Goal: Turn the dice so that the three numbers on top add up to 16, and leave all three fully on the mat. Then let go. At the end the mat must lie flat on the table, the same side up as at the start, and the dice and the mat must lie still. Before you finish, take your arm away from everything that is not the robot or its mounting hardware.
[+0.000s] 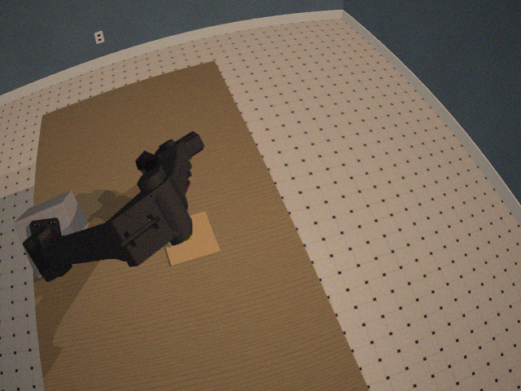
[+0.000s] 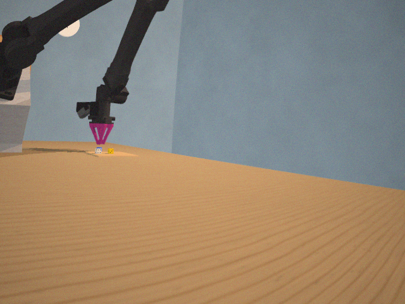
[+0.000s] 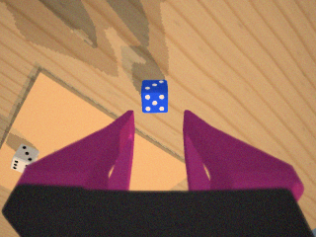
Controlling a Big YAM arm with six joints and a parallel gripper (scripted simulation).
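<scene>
My gripper (image 2: 100,144) (image 3: 158,119) is partly open and empty, pointing down a little above the dice. In the wrist view a blue die (image 3: 154,99) lies beyond the fingertips, off the mat on the wood; its larger visible face has five pips, the darker one three. A white die (image 2: 98,151) (image 3: 25,157) is on the mat (image 1: 206,235) (image 2: 126,154) (image 3: 44,99). It shows a three and a six in the wrist view. A yellow die (image 2: 111,151) is on the mat, outside the wrist view. The arm hides most of the dice in the top view.
The arm's pale grey base block (image 1: 69,210) (image 2: 11,127) stands at the left end of the wooden table (image 1: 235,319) (image 2: 196,235). The arm reaches from there over part of the mat. Arm shadows fall on the table near the blue die.
</scene>
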